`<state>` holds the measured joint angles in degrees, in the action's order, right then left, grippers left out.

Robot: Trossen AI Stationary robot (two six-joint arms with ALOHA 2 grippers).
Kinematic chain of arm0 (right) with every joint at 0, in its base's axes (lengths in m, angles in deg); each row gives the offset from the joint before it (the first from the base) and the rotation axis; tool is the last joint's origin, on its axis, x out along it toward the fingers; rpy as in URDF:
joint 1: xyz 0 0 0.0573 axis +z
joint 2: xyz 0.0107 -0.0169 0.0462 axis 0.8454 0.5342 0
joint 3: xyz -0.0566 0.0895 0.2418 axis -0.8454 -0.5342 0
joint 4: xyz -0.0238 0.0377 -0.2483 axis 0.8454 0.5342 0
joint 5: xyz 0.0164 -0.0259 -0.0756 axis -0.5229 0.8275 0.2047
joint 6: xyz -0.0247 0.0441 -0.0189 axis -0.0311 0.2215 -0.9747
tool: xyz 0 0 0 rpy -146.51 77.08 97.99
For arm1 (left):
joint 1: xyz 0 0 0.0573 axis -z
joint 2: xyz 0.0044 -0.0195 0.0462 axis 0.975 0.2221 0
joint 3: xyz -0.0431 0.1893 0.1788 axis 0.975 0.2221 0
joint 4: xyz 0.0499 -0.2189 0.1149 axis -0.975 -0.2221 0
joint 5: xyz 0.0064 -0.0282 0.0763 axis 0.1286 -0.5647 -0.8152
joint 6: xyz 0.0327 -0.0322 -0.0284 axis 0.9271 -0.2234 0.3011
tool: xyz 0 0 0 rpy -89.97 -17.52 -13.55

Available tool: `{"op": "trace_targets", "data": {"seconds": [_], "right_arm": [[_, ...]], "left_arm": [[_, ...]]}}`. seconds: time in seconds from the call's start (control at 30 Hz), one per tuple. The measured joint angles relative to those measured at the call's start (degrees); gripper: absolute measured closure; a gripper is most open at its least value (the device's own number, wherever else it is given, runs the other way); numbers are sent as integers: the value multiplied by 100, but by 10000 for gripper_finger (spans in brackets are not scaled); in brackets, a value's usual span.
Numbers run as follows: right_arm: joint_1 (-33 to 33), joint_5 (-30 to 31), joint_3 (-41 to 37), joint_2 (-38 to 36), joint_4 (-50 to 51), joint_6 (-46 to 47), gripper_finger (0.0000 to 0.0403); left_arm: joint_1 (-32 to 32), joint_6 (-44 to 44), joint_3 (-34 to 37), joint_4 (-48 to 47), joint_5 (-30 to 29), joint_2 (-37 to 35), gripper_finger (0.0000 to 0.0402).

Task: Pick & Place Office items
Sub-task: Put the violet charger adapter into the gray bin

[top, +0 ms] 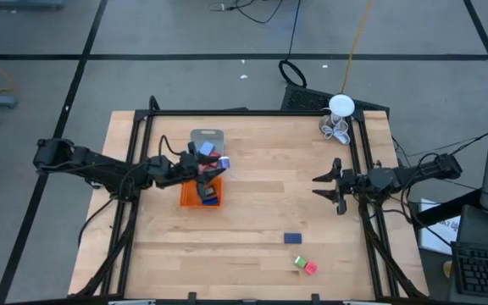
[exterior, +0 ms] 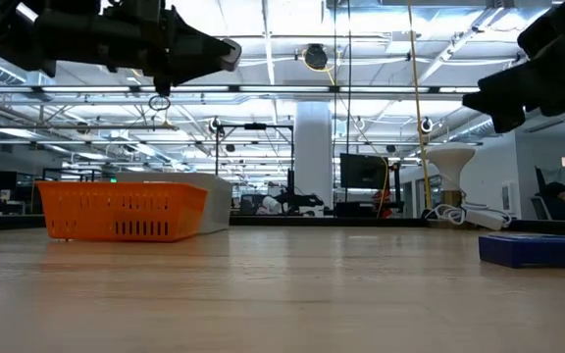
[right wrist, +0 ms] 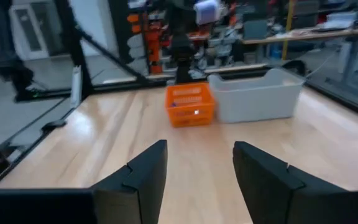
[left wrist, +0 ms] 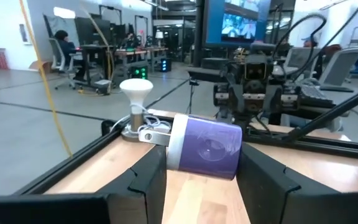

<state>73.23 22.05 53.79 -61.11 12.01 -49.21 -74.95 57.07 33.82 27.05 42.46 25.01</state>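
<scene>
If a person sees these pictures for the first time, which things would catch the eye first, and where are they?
Probably the left gripper, raised above the orange tray and the grey tray at the table's left-centre, shut on a purple-blue piece. Next, the right gripper, open and empty near the right edge. Then the loose blue block and the green and pink pieces on the wood near the front.

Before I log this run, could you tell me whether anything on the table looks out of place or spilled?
Nothing looks spilled or damaged. Three items lie loose, away from the trays: a blue block and a green and pink piece side by side. The left gripper holds a purple-blue item above the orange tray.
</scene>
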Motion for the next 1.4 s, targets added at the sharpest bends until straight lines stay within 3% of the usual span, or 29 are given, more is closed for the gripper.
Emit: {"op": "trace_targets", "data": {"seconds": [0.23, 0.57, 0.87, 1.4], "right_arm": [[-683, -57, -1, -492, 437, -168, 239], [-1432, -199, -9, -503, 641, -108, 239], [-1481, -195, -16, -361, 671, 4, 238], [-1479, -192, -23, -85, 675, 58, 238]], "left_arm": [[-2, -6, 0, -18, -93, 0, 239], [-14, -180, 0, -289, -607, 2, 242], [-184, -834, 0, -1212, -1657, 2, 236], [-1012, -2317, -2, -2747, -1908, 66, 234]]}}
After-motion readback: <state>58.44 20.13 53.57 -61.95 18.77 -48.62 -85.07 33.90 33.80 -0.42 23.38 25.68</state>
